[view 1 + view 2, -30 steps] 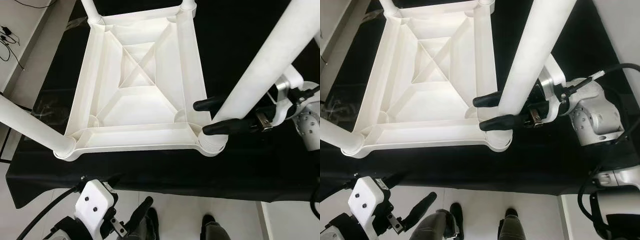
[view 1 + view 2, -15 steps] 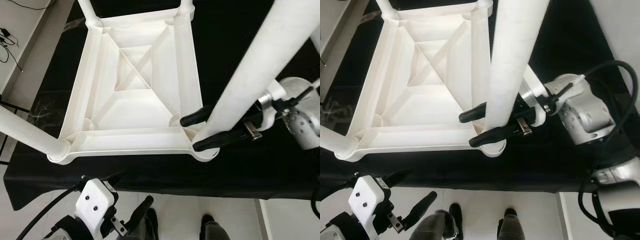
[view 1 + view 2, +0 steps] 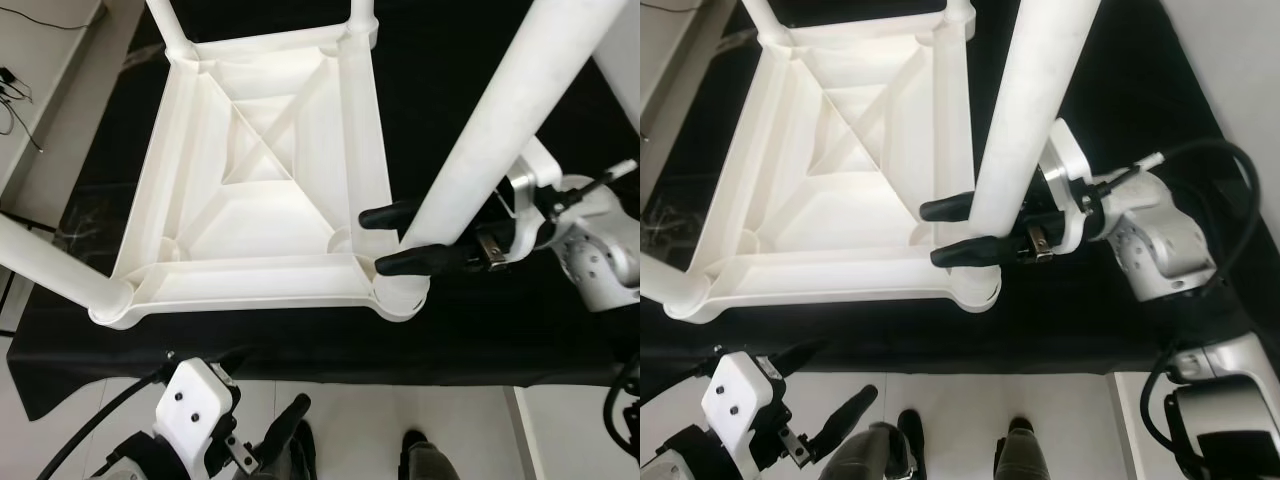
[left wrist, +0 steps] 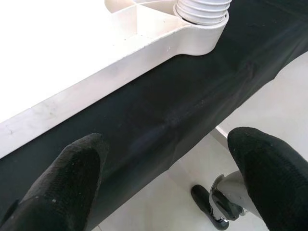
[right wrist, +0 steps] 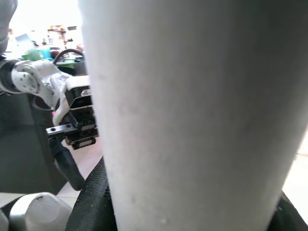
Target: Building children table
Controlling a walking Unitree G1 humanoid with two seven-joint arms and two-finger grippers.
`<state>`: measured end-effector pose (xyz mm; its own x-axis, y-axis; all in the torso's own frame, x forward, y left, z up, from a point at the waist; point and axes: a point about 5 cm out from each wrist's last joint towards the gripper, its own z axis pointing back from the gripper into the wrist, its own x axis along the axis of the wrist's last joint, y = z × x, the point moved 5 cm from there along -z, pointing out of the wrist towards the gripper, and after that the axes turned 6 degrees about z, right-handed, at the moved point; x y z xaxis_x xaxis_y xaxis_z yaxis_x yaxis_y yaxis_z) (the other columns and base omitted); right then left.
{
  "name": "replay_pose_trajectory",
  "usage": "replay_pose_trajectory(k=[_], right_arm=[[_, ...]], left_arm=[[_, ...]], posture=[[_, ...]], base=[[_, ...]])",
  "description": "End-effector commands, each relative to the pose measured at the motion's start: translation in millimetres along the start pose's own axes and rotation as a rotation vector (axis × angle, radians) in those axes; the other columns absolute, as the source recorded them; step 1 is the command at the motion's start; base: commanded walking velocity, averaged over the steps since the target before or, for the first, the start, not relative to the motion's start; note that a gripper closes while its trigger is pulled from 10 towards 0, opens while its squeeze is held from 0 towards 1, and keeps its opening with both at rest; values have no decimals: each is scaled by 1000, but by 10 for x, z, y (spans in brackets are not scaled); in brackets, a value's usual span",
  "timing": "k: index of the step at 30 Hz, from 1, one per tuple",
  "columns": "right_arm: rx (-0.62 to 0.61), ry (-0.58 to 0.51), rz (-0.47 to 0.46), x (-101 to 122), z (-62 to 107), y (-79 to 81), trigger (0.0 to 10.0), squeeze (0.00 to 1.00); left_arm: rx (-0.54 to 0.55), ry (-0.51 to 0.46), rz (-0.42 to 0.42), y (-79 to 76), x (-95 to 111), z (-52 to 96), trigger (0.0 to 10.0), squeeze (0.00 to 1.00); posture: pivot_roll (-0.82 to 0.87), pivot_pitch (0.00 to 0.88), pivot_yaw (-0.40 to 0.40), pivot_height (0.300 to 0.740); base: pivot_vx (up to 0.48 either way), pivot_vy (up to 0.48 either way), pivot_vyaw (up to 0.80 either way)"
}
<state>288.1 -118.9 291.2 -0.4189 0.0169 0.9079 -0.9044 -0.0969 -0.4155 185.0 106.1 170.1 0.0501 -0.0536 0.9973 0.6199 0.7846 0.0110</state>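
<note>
So my right gripper (image 3: 392, 240) has its two fingers (image 3: 388, 214) clamped on the white leg (image 3: 490, 150) just above the near right corner socket (image 3: 400, 292) of the upside-down tabletop (image 3: 260, 190), and over the last second the whole frame slid toward my left as I worked it, so I reckon the thread's still seating. Left gripper (image 4: 159, 187) hangs spread open and idle below the black-draped bench (image 3: 480, 340), pale floor (image 3: 360, 425) underneath.

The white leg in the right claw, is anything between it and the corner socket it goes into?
Nothing visible. The right claw clamps the white leg just above the tabletop's near right corner socket, and the leg's lower end already meets that socket. The left claw hangs open below the cloth edge.
</note>
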Motion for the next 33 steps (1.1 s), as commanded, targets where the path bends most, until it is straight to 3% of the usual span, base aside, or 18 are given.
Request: replay_pose_trajectory(k=[1,9,24,33], right_arm=[[-23,85,-77,-236,37,88,10000,0],[-118,140,-60,-282,41,99,10000,0],[-248,236,-66,-353,-11,-44,10000,0],[-364,280,-118,-455,25,-31,10000,0]], left_arm=[[-5,28,30,-16,-73,8,10000,0],[-3,20,33,2,-74,-15,10000,0],[4,8,34,31,-68,-52,10000,0],[8,-1,37,33,-57,-62,10000,0]], posture=[[-12,376,142,740],[-23,373,141,740],[-35,367,129,740],[-42,371,125,740]], base=[[0,0,0],[0,0,0],[0,0,0],[0,0,0]])
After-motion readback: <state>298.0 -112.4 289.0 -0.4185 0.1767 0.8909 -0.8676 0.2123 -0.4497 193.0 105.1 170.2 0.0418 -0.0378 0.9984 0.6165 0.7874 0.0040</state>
